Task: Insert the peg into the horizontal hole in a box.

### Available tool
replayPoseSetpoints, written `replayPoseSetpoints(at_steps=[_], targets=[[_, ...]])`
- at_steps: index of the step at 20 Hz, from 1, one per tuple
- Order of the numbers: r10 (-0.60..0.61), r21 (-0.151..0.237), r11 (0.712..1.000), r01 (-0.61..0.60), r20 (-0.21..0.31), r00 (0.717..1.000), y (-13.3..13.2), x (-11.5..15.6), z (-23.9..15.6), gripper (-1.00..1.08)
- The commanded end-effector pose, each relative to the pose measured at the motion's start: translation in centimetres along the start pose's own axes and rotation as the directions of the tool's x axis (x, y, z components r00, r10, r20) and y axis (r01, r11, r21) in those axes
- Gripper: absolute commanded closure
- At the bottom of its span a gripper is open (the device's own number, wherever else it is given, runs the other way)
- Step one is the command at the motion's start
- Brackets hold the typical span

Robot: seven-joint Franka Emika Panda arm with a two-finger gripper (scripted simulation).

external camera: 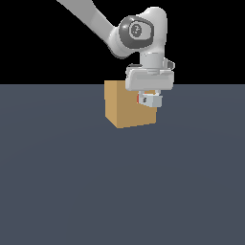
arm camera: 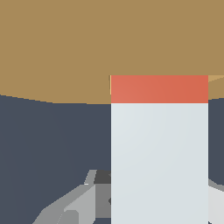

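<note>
The peg (arm camera: 159, 148) is off the tabletop (external camera: 119, 191) and carried level in front of the box (external camera: 125, 107), so pickup and transport look done; the insertion itself is what remains or is just starting. In the wrist view the peg's orange-red end (arm camera: 159, 89) sits at the tan face, with a lighter sliver beside it that may be the edge of the hole (arm camera: 216, 78), though the view is too tight to be sure the tip has entered. The gripper (external camera: 149, 99) hangs just before the box face, its jaws closed on the peg's pale length. The peg runs out from between them toward the box, orange tip leading.
</note>
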State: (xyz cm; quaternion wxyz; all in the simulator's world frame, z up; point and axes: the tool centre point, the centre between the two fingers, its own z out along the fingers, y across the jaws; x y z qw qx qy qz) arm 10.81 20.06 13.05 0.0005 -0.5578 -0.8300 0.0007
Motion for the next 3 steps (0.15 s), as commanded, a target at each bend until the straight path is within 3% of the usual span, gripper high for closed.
replayPoseSetpoints(at_steps=[1, 3], targets=[[0.002, -0.005, 1.000, -0.002, 0.001, 1.000, 0.11, 0.83, -0.28, 1.08], [0.002, -0.005, 1.000, -0.002, 0.001, 1.000, 0.12, 1.03, -0.28, 1.08]])
